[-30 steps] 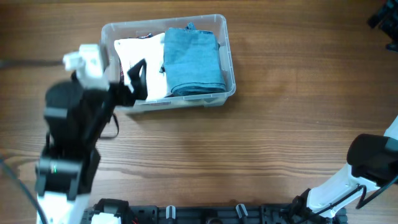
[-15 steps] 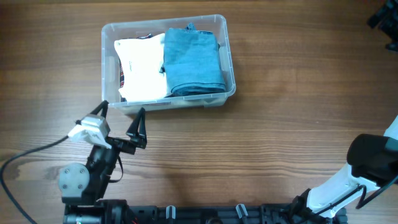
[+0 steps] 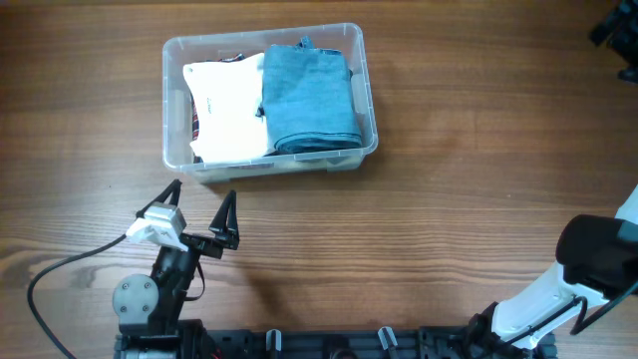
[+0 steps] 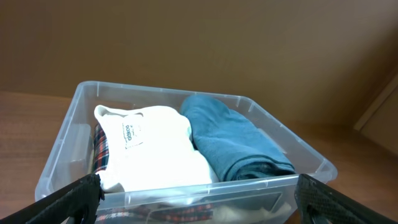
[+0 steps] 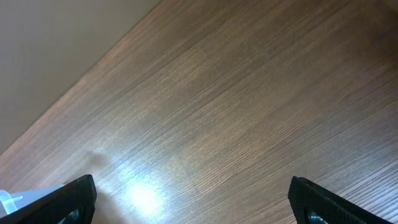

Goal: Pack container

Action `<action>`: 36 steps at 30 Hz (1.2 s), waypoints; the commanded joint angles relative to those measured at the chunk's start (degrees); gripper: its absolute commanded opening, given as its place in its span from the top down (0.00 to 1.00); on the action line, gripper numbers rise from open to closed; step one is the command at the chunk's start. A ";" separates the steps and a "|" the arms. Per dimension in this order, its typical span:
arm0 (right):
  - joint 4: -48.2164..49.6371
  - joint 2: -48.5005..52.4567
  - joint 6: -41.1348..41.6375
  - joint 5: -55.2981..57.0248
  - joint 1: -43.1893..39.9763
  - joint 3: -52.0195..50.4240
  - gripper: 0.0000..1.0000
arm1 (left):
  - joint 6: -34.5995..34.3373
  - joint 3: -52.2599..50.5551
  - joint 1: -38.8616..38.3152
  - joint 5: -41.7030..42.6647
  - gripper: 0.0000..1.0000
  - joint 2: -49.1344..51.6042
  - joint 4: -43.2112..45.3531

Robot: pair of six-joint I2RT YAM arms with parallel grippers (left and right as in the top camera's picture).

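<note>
Your left gripper [image 3: 202, 201] stands wide open and empty, near the container [image 3: 168, 100], which lies just ahead of it holding a white cloth [image 3: 229, 110] and a blue towel [image 3: 309, 100]. Your right gripper [image 5: 189, 193], equally wide and empty, is well apart from the container. Plaid fabric [image 4: 101, 152] beneath the cloth is mostly hidden

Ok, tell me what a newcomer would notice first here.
The clear plastic container stands out, left of centre on the far side of the wooden table. A folded blue towel fills its right half, and a white garment with plaid fabric showing beneath it fills the left. Just in front of it, the left gripper hangs open and empty.
</note>
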 commanded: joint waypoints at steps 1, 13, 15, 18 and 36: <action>0.11 0.37 0.44 0.57 0.07 0.07 0.00 | 1.16 -0.52 0.42 0.20 0.00 -1.66 -0.70; 0.09 0.37 0.42 0.57 0.07 0.07 0.00 | 1.09 -3.17 0.42 0.90 0.00 -4.00 -1.11; 0.09 0.37 0.42 0.57 0.07 0.07 0.00 | 1.07 -3.39 0.39 0.90 0.00 -4.00 -2.14; 0.11 0.37 0.42 0.57 0.07 0.07 0.00 | 1.01 -5.29 0.33 0.94 0.00 -4.00 -2.03; 0.11 0.37 0.44 0.57 0.07 0.07 0.00 | 0.46 -6.80 0.26 0.87 0.00 -3.78 -0.59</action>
